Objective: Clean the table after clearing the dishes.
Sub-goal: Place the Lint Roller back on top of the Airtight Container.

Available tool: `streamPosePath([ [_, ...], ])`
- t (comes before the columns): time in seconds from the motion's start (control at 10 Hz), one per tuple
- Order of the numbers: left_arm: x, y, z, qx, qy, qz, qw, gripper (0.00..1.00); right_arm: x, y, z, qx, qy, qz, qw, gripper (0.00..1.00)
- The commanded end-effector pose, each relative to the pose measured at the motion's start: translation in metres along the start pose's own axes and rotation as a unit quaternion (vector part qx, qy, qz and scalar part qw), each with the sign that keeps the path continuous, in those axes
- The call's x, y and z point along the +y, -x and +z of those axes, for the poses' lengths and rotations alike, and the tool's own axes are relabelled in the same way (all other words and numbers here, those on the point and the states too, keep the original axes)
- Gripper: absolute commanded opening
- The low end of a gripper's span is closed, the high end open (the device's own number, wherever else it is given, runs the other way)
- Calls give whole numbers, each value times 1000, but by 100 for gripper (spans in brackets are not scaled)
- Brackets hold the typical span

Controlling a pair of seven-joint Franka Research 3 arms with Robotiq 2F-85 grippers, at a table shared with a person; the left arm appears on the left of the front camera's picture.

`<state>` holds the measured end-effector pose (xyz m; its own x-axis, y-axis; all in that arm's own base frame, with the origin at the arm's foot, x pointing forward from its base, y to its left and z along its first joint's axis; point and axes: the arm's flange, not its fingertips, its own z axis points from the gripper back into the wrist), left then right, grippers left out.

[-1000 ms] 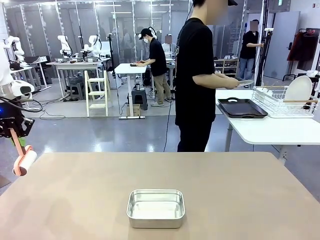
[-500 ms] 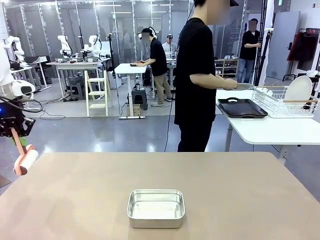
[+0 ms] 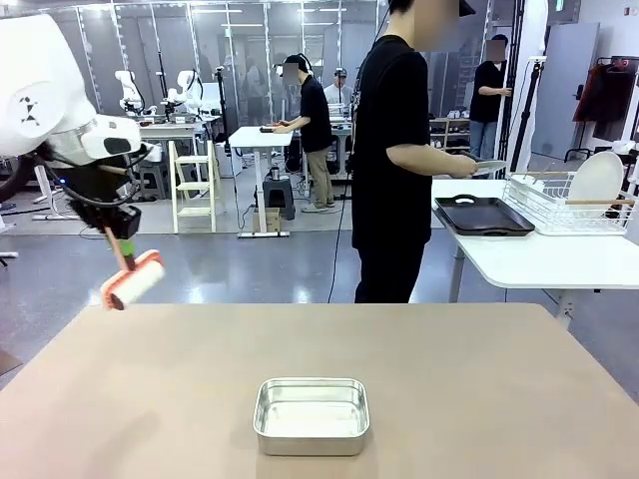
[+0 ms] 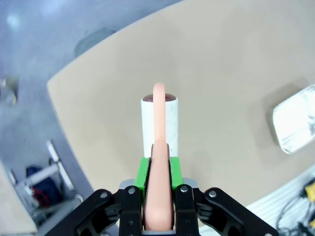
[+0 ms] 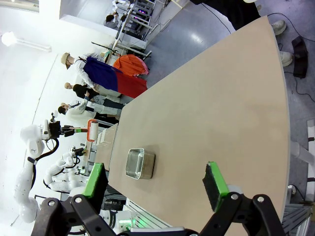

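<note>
Across a bare tan table (image 3: 479,379), a lint roller (image 3: 133,280) is held in the air over the near left corner, its pink handle clamped in the left end effector (image 4: 157,189). The right end effector (image 5: 155,184) is seen with its pads spread wide and nothing between them. A small steel pan (image 3: 312,415) is left at the table's near middle. The dishes appear cleared: a dark tray (image 3: 483,216) lies on the white side table, where a person (image 3: 397,150) stands. The cleaning step seems about to begin; next, the roller would need lowering until it touches the tabletop.
</note>
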<state>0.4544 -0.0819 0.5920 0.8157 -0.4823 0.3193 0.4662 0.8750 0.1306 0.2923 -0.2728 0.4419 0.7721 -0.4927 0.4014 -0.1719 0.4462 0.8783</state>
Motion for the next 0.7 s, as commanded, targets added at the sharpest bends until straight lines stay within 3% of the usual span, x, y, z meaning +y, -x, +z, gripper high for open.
streamPosePath([
  [0.0, -21, 2, 10, -13, 52, -102, 993, 21, 3, 0, 1, -1, 1, 1, 1000, 100],
  [0.3, -99, -2, 9, -32, 100, -287, 952, 21, 3, 0, 1, -1, 1, 1, 1000, 100],
  [0.6, -161, -13, 2, -51, 121, -372, 919, 21, 3, 0, 1, -1, 1, 1, 1000, 100],
])
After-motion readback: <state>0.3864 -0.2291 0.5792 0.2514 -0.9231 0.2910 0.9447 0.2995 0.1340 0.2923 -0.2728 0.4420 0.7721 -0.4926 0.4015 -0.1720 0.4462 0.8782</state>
